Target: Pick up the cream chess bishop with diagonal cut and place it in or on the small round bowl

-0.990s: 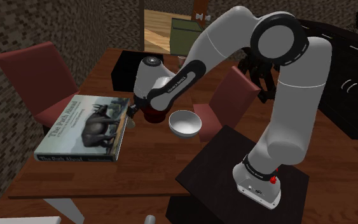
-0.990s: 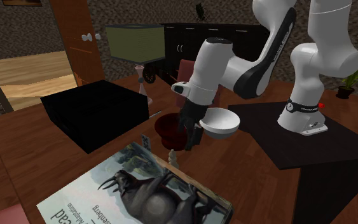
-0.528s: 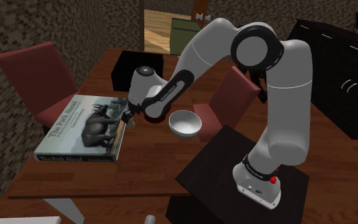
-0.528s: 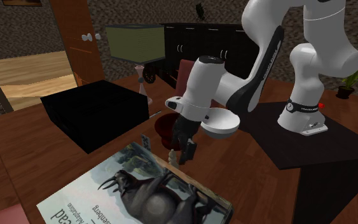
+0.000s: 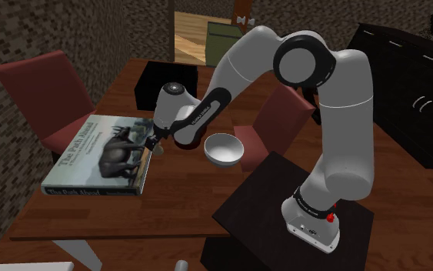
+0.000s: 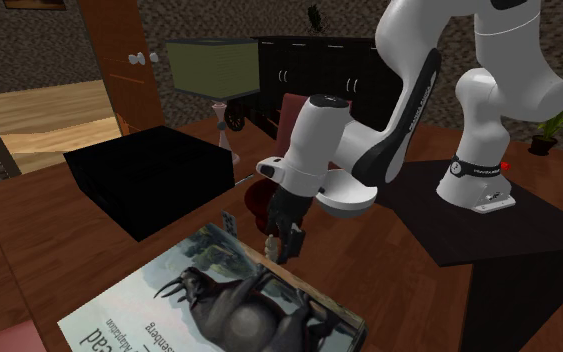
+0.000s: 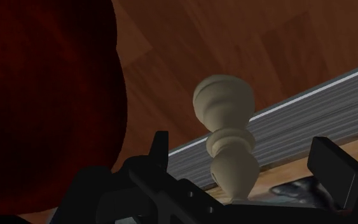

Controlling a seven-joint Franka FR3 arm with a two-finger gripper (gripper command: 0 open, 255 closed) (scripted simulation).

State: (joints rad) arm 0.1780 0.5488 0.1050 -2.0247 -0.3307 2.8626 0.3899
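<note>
While its black fingers stood wide apart, the gripper (image 7: 244, 151) touched nothing. Outside one finger (image 7: 161, 151) bulked the dark red bowl (image 7: 44, 95), near the hand but clear of it. Between the jaws stood the cream bishop (image 7: 225, 127), upright on the wooden table (image 7: 203, 38). There were open gaps to both fingers, so it was bracketed, not held, and its diagonal cut could not be made out. Behind the bishop, running out past the other finger, lay the book (image 7: 317, 105), its page edge just beside the piece. The wide opening, I judged, was there to let one finger pass on the book's side of a piece standing so close to it. In the second exterior view the white bowl (image 6: 357, 200) sat farther from the jaws, behind the forearm and next to the red one. I could not tell which of the two the task meant by small and round.

Compared with a second before, the hand had left its place over the dark red bowl, travelled toward the book and come down until the fingertips flanked the piece. Half a second before, it had been a little short of it. The bishop, the book and both bowls had kept their places. Closing on the piece was, in my judgement, the step in hand.
</note>
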